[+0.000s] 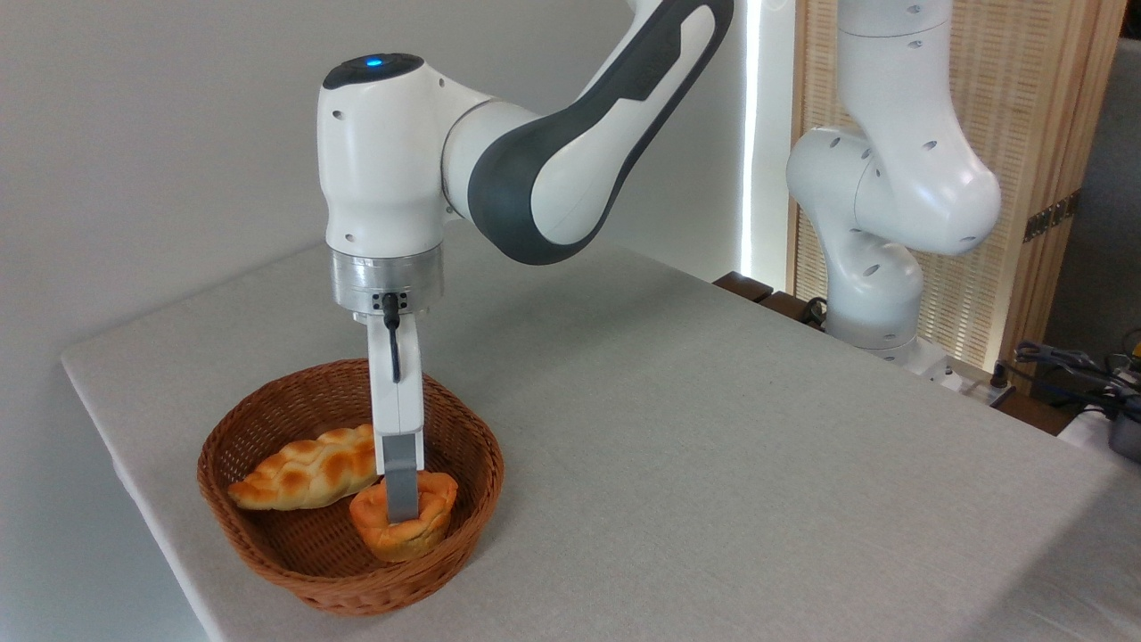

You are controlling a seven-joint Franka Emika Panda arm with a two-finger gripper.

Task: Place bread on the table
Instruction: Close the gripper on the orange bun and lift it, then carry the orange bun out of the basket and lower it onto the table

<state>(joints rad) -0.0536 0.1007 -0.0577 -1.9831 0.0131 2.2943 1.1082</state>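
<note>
The bread (431, 522), a small orange-golden bun with a lumpy top, is in the front right part of the brown wicker basket (488, 464). My gripper (403, 506) points straight down into the basket and is seen edge-on. Its near grey finger (401, 495) lies against the bun's front side, and the other finger is hidden behind the bun. The bun looks low in the basket; whether the fingers squeeze it is not visible. The table (713, 446), covered in light grey-beige cloth, spreads to the right of the basket.
A longer braided golden loaf (307, 468) lies in the basket's left half, just left of the gripper. The basket stands near the table's front left corner. The arm's white base (869, 294) stands at the far right edge, with cables (1070, 366) beyond.
</note>
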